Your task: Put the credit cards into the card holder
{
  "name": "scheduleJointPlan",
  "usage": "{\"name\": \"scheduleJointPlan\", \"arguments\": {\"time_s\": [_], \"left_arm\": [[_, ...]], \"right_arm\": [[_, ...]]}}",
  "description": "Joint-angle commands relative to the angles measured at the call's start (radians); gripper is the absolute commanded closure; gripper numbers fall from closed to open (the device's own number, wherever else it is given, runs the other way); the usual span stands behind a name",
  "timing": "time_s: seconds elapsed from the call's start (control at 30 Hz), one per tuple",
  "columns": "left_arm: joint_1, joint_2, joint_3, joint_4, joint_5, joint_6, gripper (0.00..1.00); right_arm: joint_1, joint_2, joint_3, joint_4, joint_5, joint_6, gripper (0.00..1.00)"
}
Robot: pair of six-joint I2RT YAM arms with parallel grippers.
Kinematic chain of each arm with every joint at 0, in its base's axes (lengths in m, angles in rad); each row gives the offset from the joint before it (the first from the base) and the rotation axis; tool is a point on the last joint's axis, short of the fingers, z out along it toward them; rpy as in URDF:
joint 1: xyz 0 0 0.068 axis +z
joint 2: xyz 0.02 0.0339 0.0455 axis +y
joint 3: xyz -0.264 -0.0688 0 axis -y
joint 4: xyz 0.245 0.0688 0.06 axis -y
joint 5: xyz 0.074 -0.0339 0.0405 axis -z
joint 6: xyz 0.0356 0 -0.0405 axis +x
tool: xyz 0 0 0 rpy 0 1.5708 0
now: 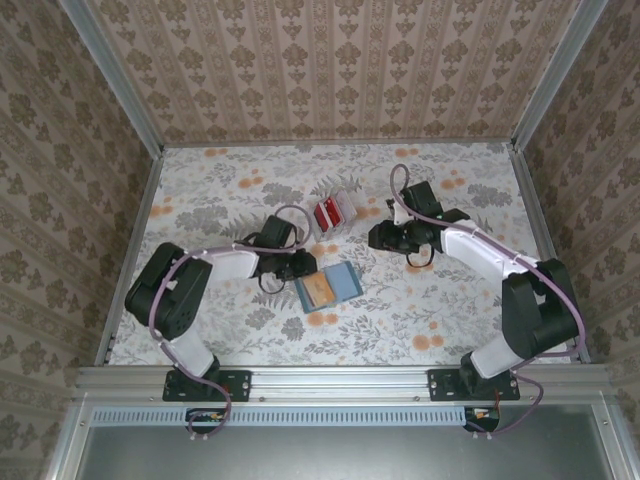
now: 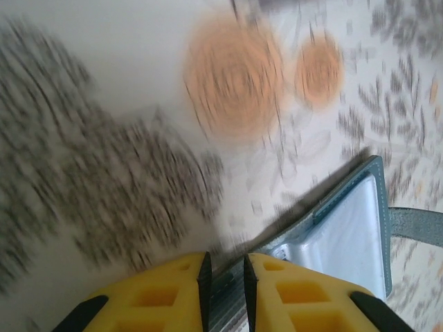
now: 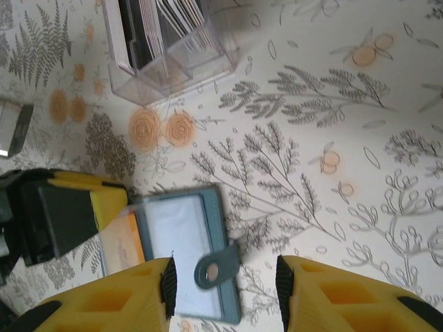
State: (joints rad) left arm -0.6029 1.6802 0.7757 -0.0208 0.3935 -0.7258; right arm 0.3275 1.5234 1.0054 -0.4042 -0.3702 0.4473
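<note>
Open card holder (image 1: 328, 287) flat on the table (image 1: 450, 300), one edge pinched between the fingers of the left gripper (image 1: 303, 266). From the left wrist, teal rim of the card holder (image 2: 346, 238) running out ahead and to the right of the left gripper (image 2: 225, 283), jaws drawn narrow onto that rim. From the right wrist, the same card holder (image 3: 180, 235) down to the left of the right gripper (image 3: 225, 283), jaws spread moderately apart with nothing clamped between them, hovering clear of the surface.

Inner faces up: tan pocket (image 3: 128, 242) on the side nearer the left gripper's yellow fingers (image 3: 104, 200), pale see-through window (image 3: 176, 232) beside it, stitched teal border all round. Small rounded snap tab (image 3: 216, 268) sticking out from the near edge, seen in the gap between the right fingers.

Credit cards (image 1: 328, 212) red, standing on edge in a clear box (image 1: 343, 208), ahead of the right gripper and to its left, apart from the card holder. Close up, cards (image 3: 176, 17) packed in a leaning row, thin and flat; clear box (image 3: 180, 69) hard, glossy, square-cornered.

Between box and card holder, bare table, matte white cloth printed with grey ferns and orange blooms. Around the table, patterned walls and metal corner posts. Fingers of both grippers blocky yellow plastic with black inner pads.
</note>
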Motion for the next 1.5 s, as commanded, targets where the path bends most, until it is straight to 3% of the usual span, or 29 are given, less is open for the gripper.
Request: {"name": "scheduleJointPlan", "arguments": {"time_s": [0.0,0.2,0.33,0.43,0.6,0.87,1.13,1.47], "left_arm": [[-0.092,-0.059,-0.069,-0.06,-0.042,-0.066,0.77],[-0.228,-0.166,-0.158,-0.096,-0.171,-0.195,0.78],[-0.215,-0.245,-0.221,-0.086,-0.264,-0.225,0.79],[-0.171,-0.262,-0.209,-0.112,-0.282,-0.2,0.79],[-0.12,-0.222,-0.166,-0.117,-0.245,-0.14,0.8],[-0.131,-0.158,-0.156,-0.097,-0.177,-0.123,0.82],[-0.141,-0.243,-0.282,-0.088,-0.19,-0.172,0.86],[-0.138,-0.432,-0.38,-0.165,-0.253,-0.216,0.89]], "right_arm": [[-0.01,-0.033,-0.039,-0.012,0.023,-0.008,0.56],[-0.012,-0.055,-0.062,-0.04,0.0,-0.004,0.56],[-0.005,-0.2,-0.176,-0.069,-0.15,-0.012,0.59],[0.077,-0.305,-0.255,-0.127,-0.226,-0.006,0.62],[0.346,-0.305,-0.355,-0.178,-0.095,0.069,0.7],[0.489,-0.161,-0.441,0.104,0.032,0.232,0.76],[0.465,0.001,-0.372,0.279,0.228,0.294,0.79],[0.402,0.219,-0.081,0.308,0.224,0.189,0.8]]}}
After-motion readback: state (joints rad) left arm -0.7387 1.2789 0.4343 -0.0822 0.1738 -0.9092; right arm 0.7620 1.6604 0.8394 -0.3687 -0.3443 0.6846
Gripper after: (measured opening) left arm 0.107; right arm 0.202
